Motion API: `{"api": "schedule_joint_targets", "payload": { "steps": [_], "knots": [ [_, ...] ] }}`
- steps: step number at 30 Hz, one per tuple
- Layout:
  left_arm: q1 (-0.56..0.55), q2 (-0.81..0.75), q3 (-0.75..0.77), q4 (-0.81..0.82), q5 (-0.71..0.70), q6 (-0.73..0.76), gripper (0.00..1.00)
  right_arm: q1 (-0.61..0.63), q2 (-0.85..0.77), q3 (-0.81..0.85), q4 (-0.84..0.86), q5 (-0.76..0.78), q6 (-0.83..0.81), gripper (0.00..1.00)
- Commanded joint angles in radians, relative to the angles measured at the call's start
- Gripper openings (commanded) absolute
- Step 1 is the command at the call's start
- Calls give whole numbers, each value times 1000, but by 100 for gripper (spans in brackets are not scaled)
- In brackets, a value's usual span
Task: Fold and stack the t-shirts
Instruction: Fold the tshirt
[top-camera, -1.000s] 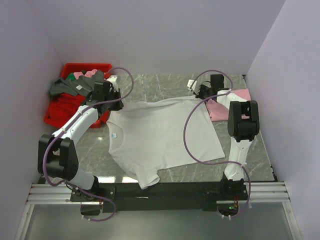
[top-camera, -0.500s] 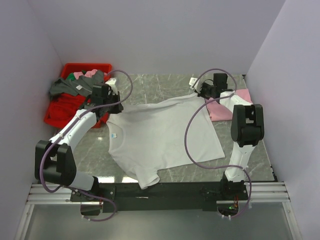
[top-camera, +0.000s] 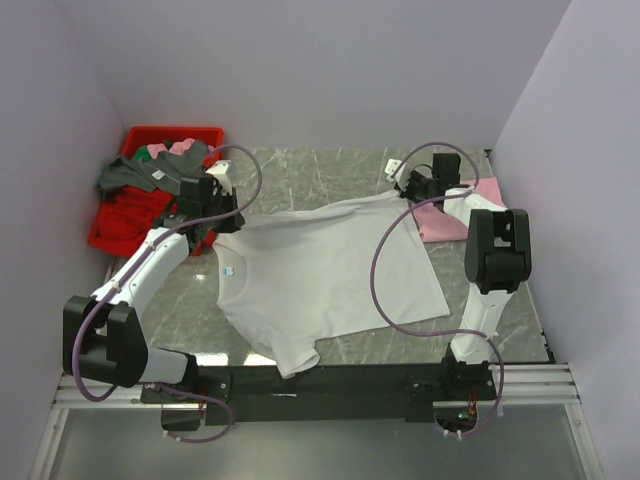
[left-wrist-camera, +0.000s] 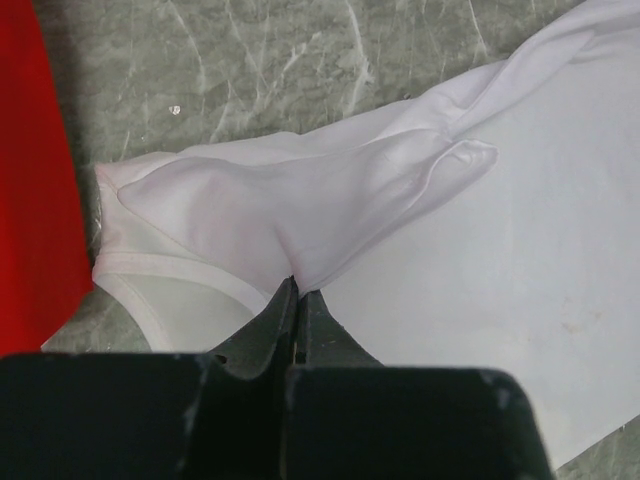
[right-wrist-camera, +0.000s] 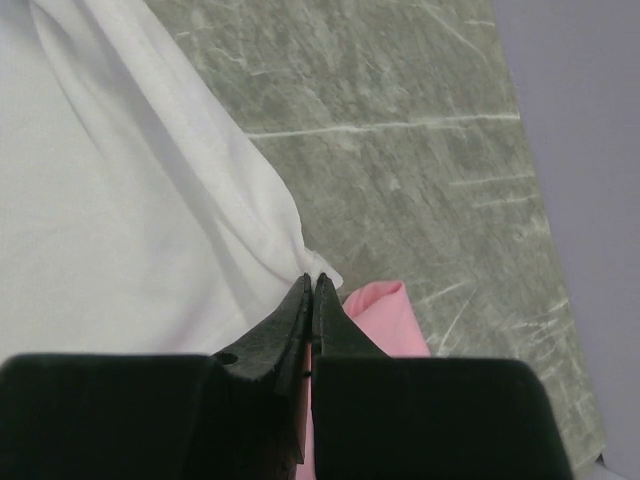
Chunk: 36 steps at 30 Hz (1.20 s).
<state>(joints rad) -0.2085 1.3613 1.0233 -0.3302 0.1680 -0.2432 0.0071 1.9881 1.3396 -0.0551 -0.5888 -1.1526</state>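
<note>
The plain white soft cloth t-shirt (top-camera: 320, 275), spread on the grey marble table (top-camera: 330, 165), is clamped at its far edge by the left gripper (left-wrist-camera: 296, 290) and right gripper (right-wrist-camera: 312, 285), which should probably travel together, level and evenly taut.

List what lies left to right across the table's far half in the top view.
Red bin of clothes → left jaws, shut on the white t-shirt → right jaws, shut on its other end → pink t-shirt.

Plain pale walls (top-camera: 300, 70) stand on three sides of a gray stone surface (top-camera: 330, 170), with a red bin (top-camera: 170, 131) far left.
</note>
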Motion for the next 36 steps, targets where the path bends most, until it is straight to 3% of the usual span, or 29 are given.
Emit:
{"api": "schedule_joint_targets", "payload": {
  "steps": [1, 17, 36],
  "knots": [
    [-3, -37, -15, 0, -5, -10, 1, -39, -63, -6, 54, -48, 50, 0],
    [-3, 2, 17, 0, -39, -4, 1, -94, -123, -102, 98, -144, 62, 0],
    [-3, -22, -6, -10, -44, -10, 1, -96, -124, -120, 84, -148, 63, 0]
  ]
}}
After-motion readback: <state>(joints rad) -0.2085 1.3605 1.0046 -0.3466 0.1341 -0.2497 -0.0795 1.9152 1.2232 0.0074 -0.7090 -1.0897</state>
